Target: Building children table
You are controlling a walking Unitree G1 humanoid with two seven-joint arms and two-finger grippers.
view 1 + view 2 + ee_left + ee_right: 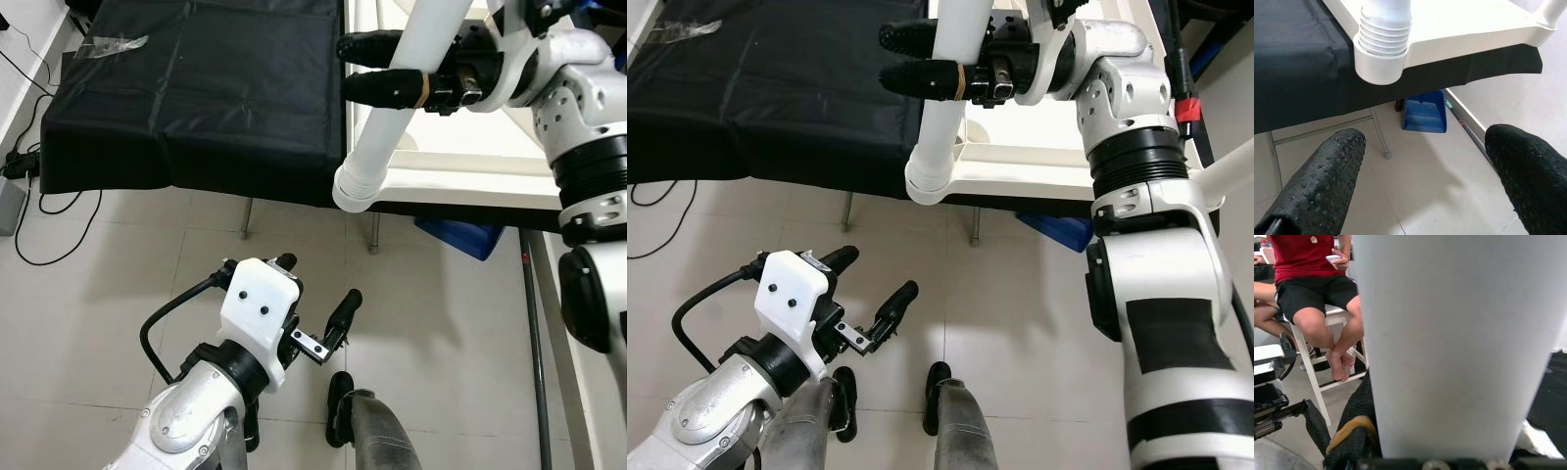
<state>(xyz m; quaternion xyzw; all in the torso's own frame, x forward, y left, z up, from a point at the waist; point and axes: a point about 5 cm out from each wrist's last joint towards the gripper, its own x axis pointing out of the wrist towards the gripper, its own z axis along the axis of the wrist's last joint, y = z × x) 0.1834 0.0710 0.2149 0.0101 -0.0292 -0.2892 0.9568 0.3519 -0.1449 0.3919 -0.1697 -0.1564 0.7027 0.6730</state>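
- The left gripper (318, 294) hangs low over the floor, jaws spread, holding nothing.
- 1 white table leg (397, 103) slants down, its ribbed end in the corner of the white table top (470, 176), which lies on the black-covered bench (196, 88).
- The right gripper (367, 67) is nearer. Its jaws pinch the leg from the side.
- I think the ribbed end must be screwed further into the corner next.
- 2 legs, 1 table top, 2 grippers.
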